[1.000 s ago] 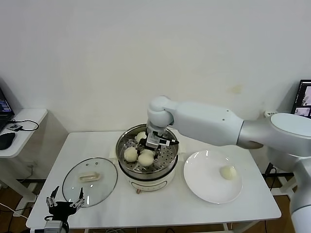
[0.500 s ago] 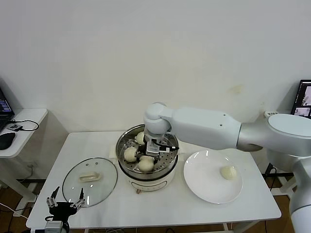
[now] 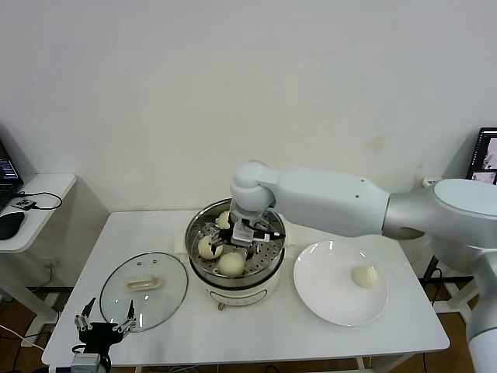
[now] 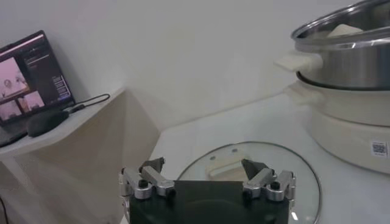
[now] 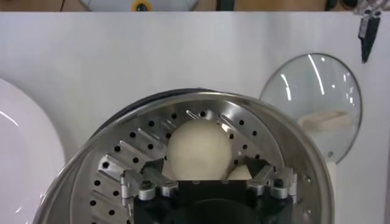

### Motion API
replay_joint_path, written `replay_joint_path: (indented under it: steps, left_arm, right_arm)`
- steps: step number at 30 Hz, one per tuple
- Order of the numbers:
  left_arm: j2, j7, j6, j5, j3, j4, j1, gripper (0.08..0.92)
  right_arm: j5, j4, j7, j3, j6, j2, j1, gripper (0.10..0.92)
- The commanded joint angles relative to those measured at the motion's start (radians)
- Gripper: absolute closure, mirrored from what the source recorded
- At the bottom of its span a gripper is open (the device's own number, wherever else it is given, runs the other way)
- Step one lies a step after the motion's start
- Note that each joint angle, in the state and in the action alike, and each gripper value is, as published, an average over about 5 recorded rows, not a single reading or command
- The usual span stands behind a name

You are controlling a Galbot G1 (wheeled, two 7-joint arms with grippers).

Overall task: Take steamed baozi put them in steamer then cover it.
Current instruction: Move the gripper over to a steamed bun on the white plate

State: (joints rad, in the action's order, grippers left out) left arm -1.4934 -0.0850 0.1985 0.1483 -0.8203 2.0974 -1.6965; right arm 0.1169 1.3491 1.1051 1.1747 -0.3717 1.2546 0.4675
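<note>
While our right claw (image 3: 233, 235) is hanging released over the steamer (image 3: 235, 264), three baozi (image 3: 231, 264) are sitting inside. We're still needing the last baozi (image 3: 363, 275) off the plate (image 3: 326, 299), then the cover (image 3: 144, 289) from the worktop.

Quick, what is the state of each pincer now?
Left pincer: open, empty, parked near the cover.
Right pincer: open over the steamer, holding nothing; a baozi lies between its fingers.
</note>
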Motion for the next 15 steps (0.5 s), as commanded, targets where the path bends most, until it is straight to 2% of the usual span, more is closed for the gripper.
replay_joint_path:
  steps: [1, 5, 8, 12, 15]
  left_arm:
    - [0.005, -0.003, 0.001, 0.000, 0.002, 0.006, -0.001, 0.177]
    - [0.010, -0.007, 0.003, 0.000, 0.006, 0.009, 0.002, 0.177]
    - [0.013, -0.011, 0.004, 0.000, 0.013, 0.008, 0.006, 0.177]
    - [0.017, -0.018, 0.006, 0.002, 0.020, 0.010, 0.007, 0.177]
    - [0.014, -0.025, 0.009, 0.002, 0.022, 0.020, 0.009, 0.177]
  right_arm:
    - [-0.187, -0.033, 0.004, -0.079, 0.143, -0.079, 0.079, 0.203]
    - [-0.384, -0.072, 0.026, -0.114, 0.355, -0.186, 0.142, 0.203]
    - [-0.454, -0.072, 0.051, -0.145, 0.557, -0.272, 0.149, 0.203]
    - [-0.489, -0.045, 0.070, -0.174, 0.751, -0.373, 0.122, 0.203]
    - [-0.445, -0.027, 0.085, -0.200, 0.832, -0.436, 0.074, 0.203]
